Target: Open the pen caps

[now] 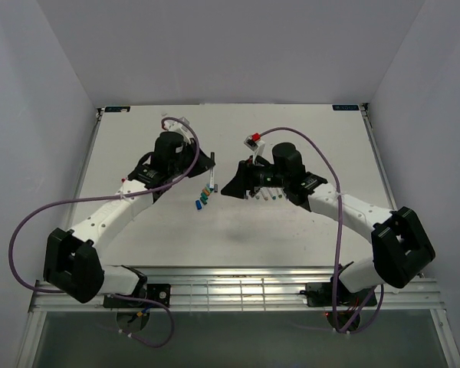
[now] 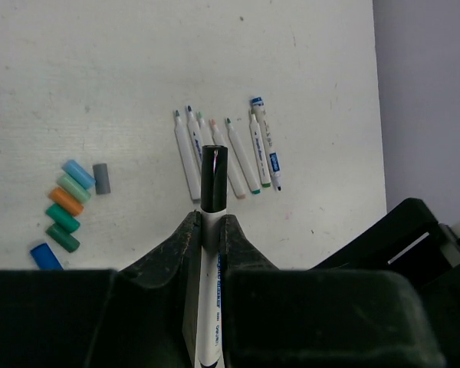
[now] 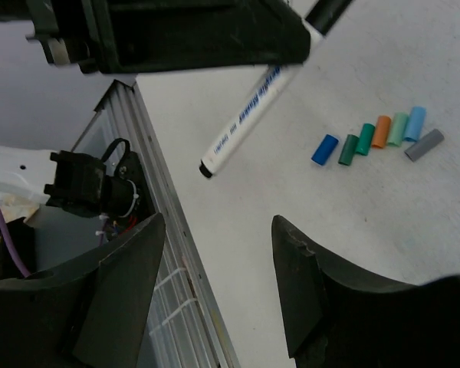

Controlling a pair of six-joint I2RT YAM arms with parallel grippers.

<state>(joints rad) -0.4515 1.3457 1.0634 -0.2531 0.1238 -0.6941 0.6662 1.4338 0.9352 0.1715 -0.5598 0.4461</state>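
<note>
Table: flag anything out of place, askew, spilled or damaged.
Nothing spilled or damaged. Loose caps lie in a tidy row; only the grey cap sits slightly off it. Bare pens lie side by side. One black-capped pen is clamped in the left claw, its cap still on.

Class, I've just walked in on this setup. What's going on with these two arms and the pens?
The left claw is shut on a white pen whose black cap is still on. The right claw is open and empty, facing that pen. Seven loose caps lie clustered on the table, and several other pens lie side by side with their tips showing.
</note>
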